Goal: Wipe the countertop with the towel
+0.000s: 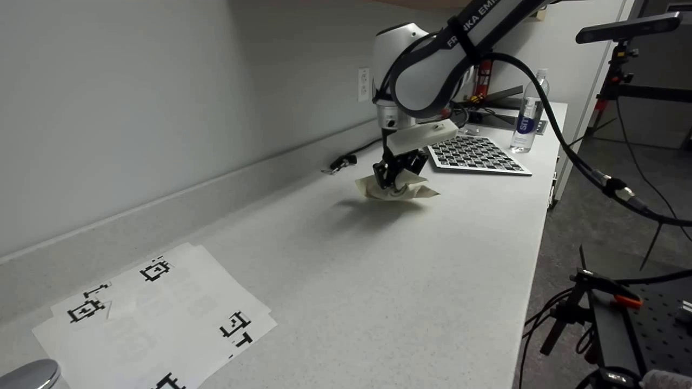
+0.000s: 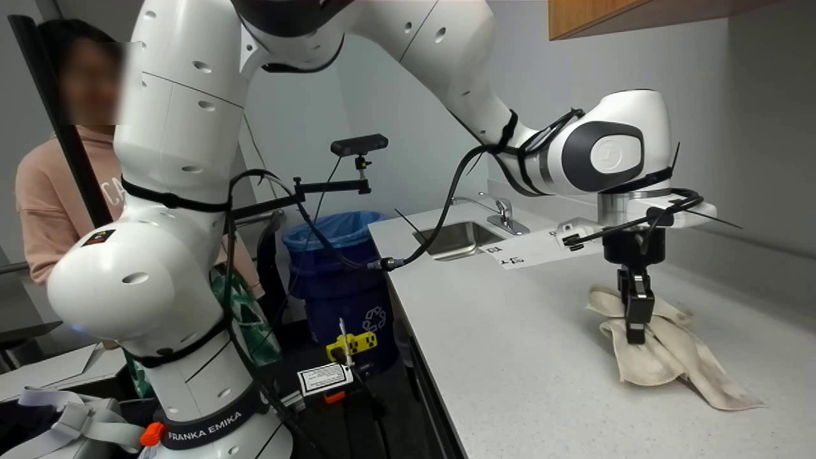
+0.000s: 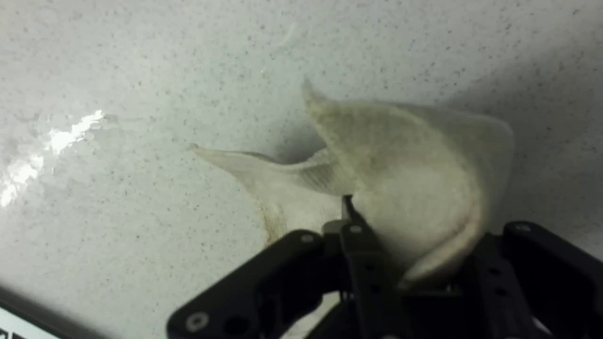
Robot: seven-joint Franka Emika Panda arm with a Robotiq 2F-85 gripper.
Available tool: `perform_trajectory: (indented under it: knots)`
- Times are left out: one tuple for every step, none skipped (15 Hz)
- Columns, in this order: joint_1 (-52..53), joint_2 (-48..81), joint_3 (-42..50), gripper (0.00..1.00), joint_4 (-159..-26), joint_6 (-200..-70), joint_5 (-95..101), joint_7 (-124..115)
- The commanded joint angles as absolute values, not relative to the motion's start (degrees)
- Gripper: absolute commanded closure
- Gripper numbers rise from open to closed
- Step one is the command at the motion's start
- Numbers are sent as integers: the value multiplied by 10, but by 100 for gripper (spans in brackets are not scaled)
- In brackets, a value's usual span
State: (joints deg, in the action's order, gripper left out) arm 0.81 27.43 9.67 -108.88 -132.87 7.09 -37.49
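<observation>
The cream towel (image 1: 419, 192) is crumpled below my gripper (image 1: 397, 181) on the pale speckled countertop (image 1: 389, 281). In an exterior view the towel (image 2: 688, 363) has one long end trailing over the countertop (image 2: 503, 344). My gripper (image 2: 636, 335) points straight down, its near finger in front of the cloth. In the wrist view the towel (image 3: 414, 174) bulges up between the fingers of my gripper (image 3: 414, 212), which are part closed on the bunched cloth. The left fingertip shows; the right one is hidden by the towel. A shadow lies under the towel; any gap there is unclear.
A checkered board (image 1: 476, 154) and a water bottle (image 1: 527, 121) stand behind the gripper. A small black object with a cord (image 1: 343, 161) lies by the wall. Marker sheets (image 1: 162, 319) lie at the countertop's other end, near a sink (image 2: 465, 241) and faucet (image 2: 503, 217).
</observation>
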Motion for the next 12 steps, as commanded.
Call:
perform_trajectory:
  knots:
    - [-8, 273, 103, 95, -1087, -1339, 76, -311]
    - [-9, 271, 108, 62, -1092, -1340, 80, -299]
    - [-11, 269, 110, 60, -1095, -1341, 80, -286]
    - [-12, 267, 113, 54, -1099, -1341, 81, -274]
    - [-13, 265, 115, 47, -1101, -1341, 81, -264]
    - [-15, 262, 115, 38, -1103, -1340, 78, -254]
    - [-17, 259, 115, 31, -1105, -1340, 75, -244]
    - [-18, 255, 116, 23, -1108, -1341, 77, -237]
    - [-19, 250, 115, 16, -1111, -1342, 76, -230]
    - [-20, 244, 114, 10, -1113, -1340, 73, -222]
    - [-22, 237, 113, 2, -1115, -1338, 71, -215]
    - [-24, 231, 112, 0, -1118, -1338, 69, -210]
